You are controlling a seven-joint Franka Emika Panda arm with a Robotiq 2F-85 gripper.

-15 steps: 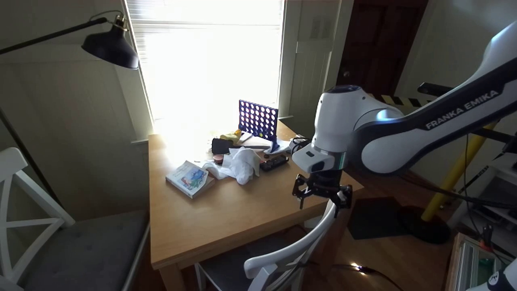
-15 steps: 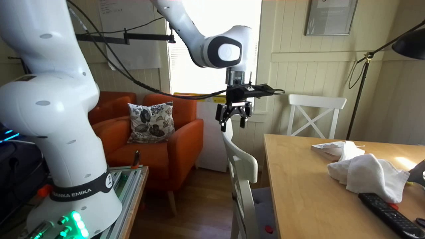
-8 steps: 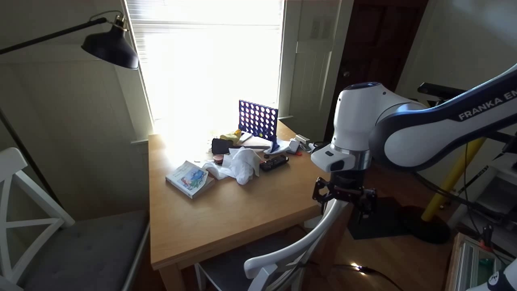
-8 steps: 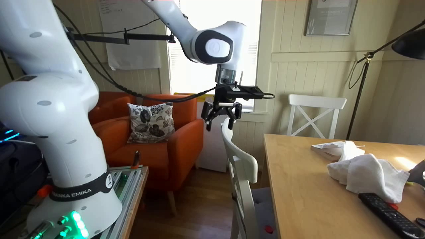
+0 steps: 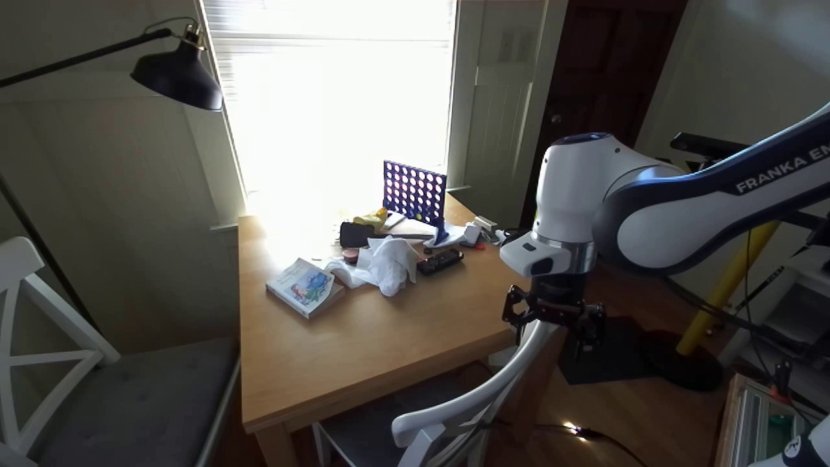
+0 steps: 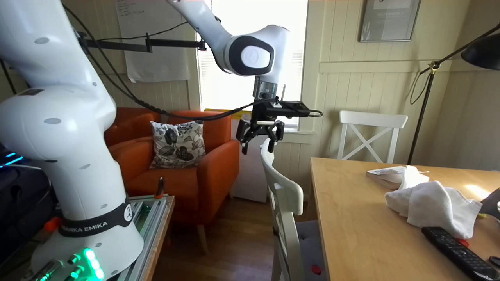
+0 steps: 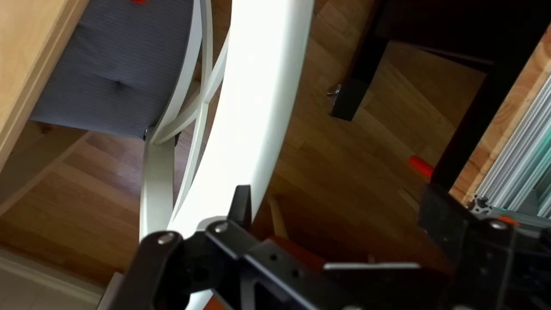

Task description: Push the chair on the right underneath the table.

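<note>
Spread wide at the gripper [image 6: 258, 149], holding nothing, at the far top end of the nearer white chair [image 6: 292, 234]; impossible to tell whether touching. From there, in an exterior view, running toward near right along the top rail [image 6: 287, 189], with seat [image 6: 309, 240] only partly under the table [image 6: 363, 222]; likely best pushed rightward. Legible: "ANKA EMIKA" on the base band [image 6: 91, 224]; "FRANKA E", cut off, on the arm [image 5: 677, 224].

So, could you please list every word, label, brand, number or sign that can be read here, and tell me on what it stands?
"FRANKA E", cut off by the picture edge: on the white and dark robot arm.
"ANKA EMIKA", its start curving out of sight: on the black band around the white robot base.
Too small or blurred: white wall sheet, white illustrated paperback book, silver-framed picture, black remote control, slim black rod.
</note>
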